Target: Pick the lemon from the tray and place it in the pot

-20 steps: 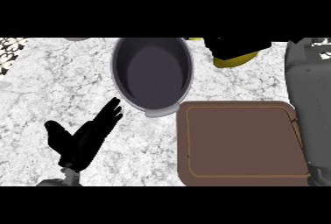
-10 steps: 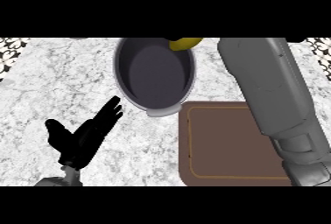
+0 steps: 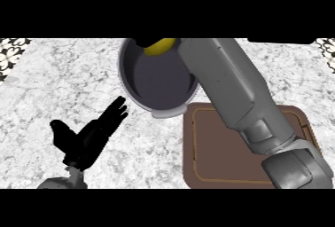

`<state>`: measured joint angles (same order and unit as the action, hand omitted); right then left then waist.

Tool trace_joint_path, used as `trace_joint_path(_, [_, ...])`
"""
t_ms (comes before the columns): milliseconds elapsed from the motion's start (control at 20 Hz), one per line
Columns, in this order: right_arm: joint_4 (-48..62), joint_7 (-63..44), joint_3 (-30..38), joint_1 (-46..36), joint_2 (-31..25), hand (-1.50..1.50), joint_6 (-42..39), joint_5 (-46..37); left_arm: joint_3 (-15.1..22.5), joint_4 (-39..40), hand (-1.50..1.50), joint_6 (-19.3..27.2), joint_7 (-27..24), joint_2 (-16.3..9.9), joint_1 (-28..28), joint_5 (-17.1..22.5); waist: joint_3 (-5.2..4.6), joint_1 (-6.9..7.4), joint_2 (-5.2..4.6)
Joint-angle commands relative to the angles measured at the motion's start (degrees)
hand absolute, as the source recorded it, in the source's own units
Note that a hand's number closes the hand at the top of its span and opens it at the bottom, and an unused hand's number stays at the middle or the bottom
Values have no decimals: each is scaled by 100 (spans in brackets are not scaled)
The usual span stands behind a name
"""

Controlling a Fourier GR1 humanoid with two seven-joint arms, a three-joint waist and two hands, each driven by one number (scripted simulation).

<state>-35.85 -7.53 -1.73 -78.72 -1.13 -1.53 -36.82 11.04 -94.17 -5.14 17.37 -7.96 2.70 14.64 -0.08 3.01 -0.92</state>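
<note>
Lemon [image 3: 160,45] over the pot's [image 3: 134,95] far rim, right hand's grip hidden; left hand [image 3: 83,141] open, resting.

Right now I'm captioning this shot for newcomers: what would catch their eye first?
The grey right forearm dominates, slanting from lower right up over the brown tray to the pot's far rim. There the yellow lemon peeks out at the top edge. The black left hand rests open at lower left on the counter.
</note>
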Motion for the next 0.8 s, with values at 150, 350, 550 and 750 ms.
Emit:
trace_joint_path(150, [1238,570,-186,-336,110,150,712,692,32,359,0,-68,-64,79,301,-116,-5,201,-54])
trace_joint_path(350, [1744,650,-399,-507,112,150,790,779,-17,209,0,-306,3,-20,309,100,-10,375,-95])
trace_joint_path(550, [1961,378,-84,-538,113,150,917,1405,47,220,0,-198,75,41,451,-36,-7,457,-108])
trace_joint_path(750, [2001,890,444,-161,113,-150,765,2251,238,246,0,-309,-37,152,296,-20,-3,637,-175])
